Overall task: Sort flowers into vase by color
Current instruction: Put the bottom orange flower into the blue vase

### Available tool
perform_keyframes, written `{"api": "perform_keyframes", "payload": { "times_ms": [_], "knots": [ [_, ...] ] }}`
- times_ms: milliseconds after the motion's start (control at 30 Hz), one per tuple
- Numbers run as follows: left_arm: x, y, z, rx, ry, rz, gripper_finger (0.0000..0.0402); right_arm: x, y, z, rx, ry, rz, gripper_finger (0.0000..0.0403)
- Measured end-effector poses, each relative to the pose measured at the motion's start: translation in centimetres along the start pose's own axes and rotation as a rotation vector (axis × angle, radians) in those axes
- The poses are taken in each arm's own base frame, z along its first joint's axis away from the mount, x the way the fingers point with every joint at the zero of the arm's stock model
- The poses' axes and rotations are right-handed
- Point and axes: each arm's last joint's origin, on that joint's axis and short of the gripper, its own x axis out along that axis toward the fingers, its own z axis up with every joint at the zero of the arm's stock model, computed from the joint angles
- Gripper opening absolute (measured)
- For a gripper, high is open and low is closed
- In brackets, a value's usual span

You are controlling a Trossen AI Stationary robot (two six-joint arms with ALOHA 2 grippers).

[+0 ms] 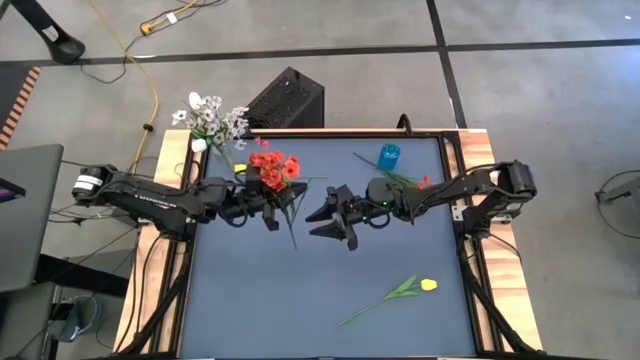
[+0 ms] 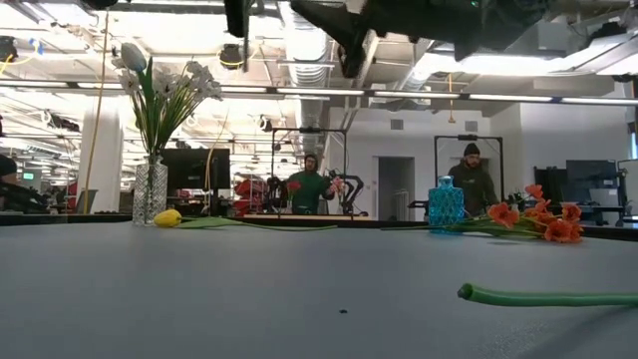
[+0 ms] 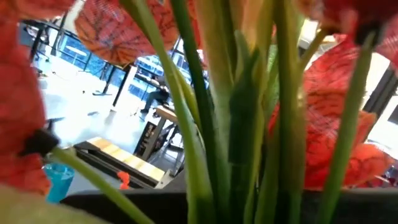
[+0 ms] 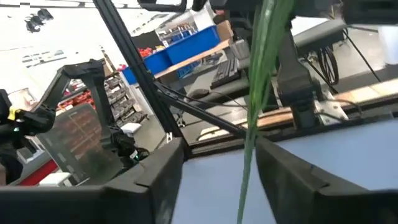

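My left gripper (image 1: 272, 207) is over the table's middle, shut on a bunch of red flowers (image 1: 275, 168). Their blooms and green stems (image 3: 205, 124) fill the left wrist view and hide the fingers. My right gripper (image 1: 318, 222) is open just right of the bunch's stem ends. One hanging stem (image 4: 252, 124) stands beyond its fingertips (image 4: 155, 180) without touching them. White flowers (image 2: 164, 95) stand in a glass vase (image 2: 150, 191) at the far left corner. A yellow flower (image 1: 428, 285) lies near the right edge. Orange flowers (image 2: 543, 221) lie beside a blue vase (image 2: 446, 204). My left gripper holds the red flowers by their bundled stems (image 1: 283, 205), below the blooms, coming level from the table's left and lying across them. The bunch is lifted clear: the blooms point toward the far edge and the stem ends (image 1: 293, 238) toward the near edge. The stems hide the fingers in the wrist view.
A second yellow bloom (image 2: 167, 217) lies by the glass vase. The lying yellow flower's stem (image 2: 548, 296) runs across the near right part of the table. A black box (image 1: 285, 100) stands behind the far edge. People stand in the room beyond.
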Motion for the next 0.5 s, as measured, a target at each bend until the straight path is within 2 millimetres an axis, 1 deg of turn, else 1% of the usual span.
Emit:
{"api": "perform_keyframes", "payload": {
  "times_ms": [133,233,333,500],
  "knots": [
    [1.3,-0.5,-0.1,-0.003,0.011,-0.023,0.0,1.7,-0.2,0.6,-0.009,-0.009,0.024,0.0261],
    [2.0,-0.8,-0.2,0.0,0.033,-0.069,0.0,3.0,-0.5,1.0,-0.042,0.014,0.106,0.027],
    [2.3,-1.1,0.1,0.01,0.018,-0.083,0.0,3.3,-0.9,1.6,-0.057,0.023,0.162,0.0271],
    [2.3,-1.1,0.3,-0.001,0.011,-0.072,0.0,3.1,-1.7,2.0,-0.054,0.016,0.144,0.0271]
  ]
}}
